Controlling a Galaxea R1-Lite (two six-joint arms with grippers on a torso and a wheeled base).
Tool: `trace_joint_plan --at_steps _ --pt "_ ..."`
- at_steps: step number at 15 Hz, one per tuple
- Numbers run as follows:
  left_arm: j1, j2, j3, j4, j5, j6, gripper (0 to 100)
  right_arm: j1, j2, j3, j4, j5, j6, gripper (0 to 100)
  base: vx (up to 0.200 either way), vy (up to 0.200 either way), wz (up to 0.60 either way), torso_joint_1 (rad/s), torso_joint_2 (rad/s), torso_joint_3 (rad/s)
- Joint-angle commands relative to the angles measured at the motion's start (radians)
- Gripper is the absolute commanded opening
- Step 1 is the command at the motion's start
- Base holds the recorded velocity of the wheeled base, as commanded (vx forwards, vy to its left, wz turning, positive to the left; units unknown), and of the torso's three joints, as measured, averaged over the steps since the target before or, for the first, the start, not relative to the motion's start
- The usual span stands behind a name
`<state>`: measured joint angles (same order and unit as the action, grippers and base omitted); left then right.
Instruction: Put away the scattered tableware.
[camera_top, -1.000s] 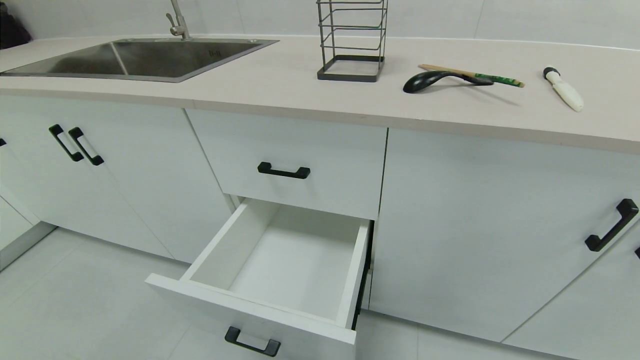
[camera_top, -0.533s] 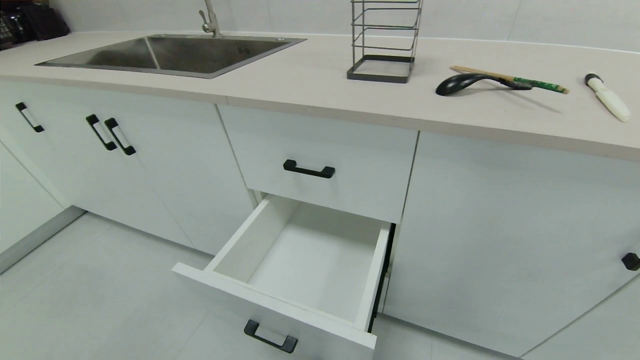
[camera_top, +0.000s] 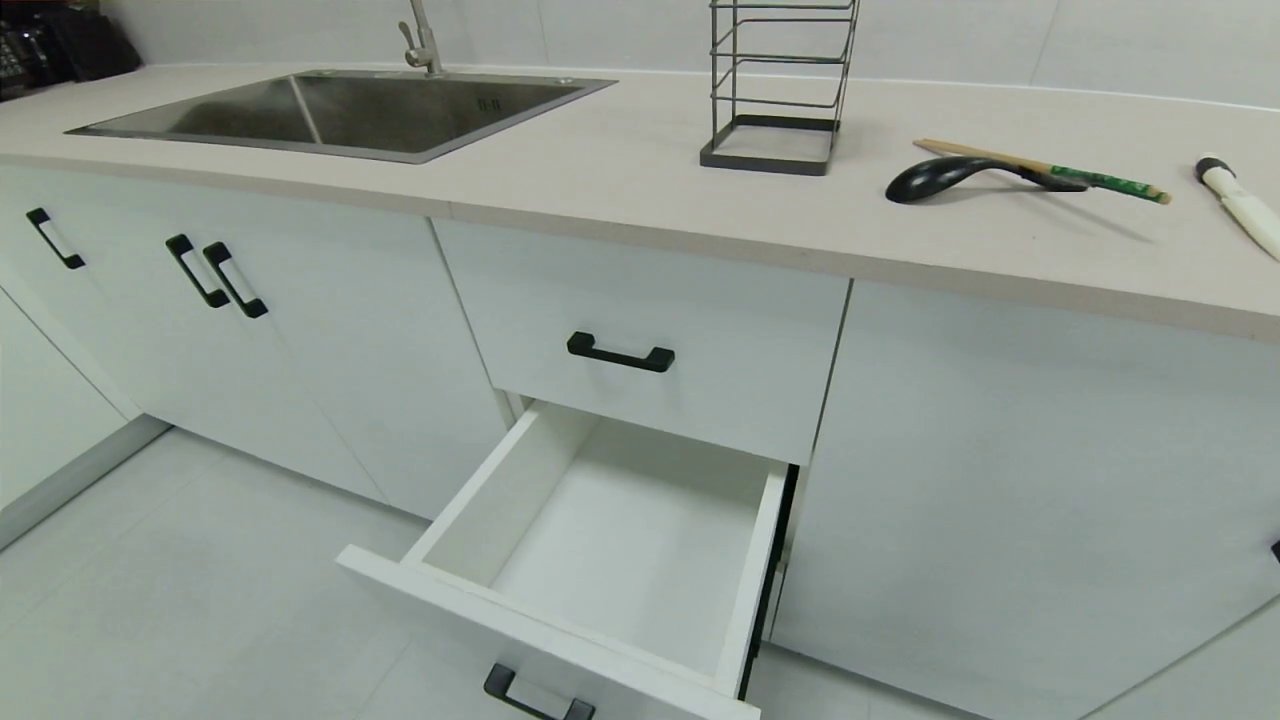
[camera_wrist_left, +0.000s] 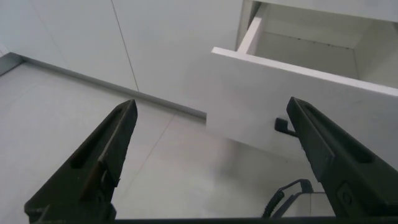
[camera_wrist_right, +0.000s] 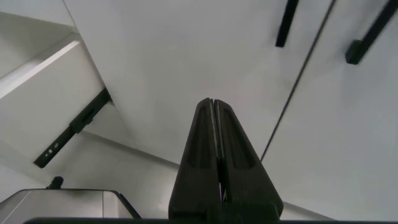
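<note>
A pale beige counter (camera_top: 600, 190) runs along a white-tiled wall (camera_top: 1000, 40), with a stainless steel sink (camera_top: 340, 110) set into its left part. Rightward stand a black wire rack (camera_top: 770, 155), then a black plastic spoon (camera_top: 935, 180) touching green-tipped wooden chopsticks (camera_top: 1060, 170), and a white-handled tool (camera_top: 1245, 205) well apart. Below, a white drawer (camera_top: 470, 495) is pulled out above the grey tiled floor (camera_top: 180, 600). The left gripper (camera_wrist_left: 211, 155) hangs by the drawer front, fingers spread and released. The right gripper (camera_wrist_right: 215, 112), fingers clenched together, faces a white cabinet door (camera_wrist_right: 186, 68).

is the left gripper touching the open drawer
Apart. In the left wrist view the left gripper hangs open above the floor, with the drawer front clearly farther off.
</note>
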<state>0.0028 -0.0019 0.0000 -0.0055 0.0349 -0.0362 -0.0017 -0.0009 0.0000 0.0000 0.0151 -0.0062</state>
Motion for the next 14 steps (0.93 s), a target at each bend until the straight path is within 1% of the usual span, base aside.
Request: trace_joint_plan --at_steps 1,11,14 --pt "0.000 0.002 0.000 -0.001 0.000 -0.001 100 0.000 0.001 0.000 0.000 0.000 0.000 0 0.000 0.000 0.00 0.000 0.00 0.000" --pt "0.000 0.002 0.000 -0.001 0.000 -0.002 100 0.000 0.001 0.000 0.002 0.002 -0.008 0 0.000 0.000 0.00 0.000 0.00 0.000" --pt "0.000 0.002 0.000 -0.001 0.000 -0.002 100 0.000 0.001 0.000 0.002 0.003 -0.008 0 0.000 0.000 0.00 0.149 -0.12 -0.028"
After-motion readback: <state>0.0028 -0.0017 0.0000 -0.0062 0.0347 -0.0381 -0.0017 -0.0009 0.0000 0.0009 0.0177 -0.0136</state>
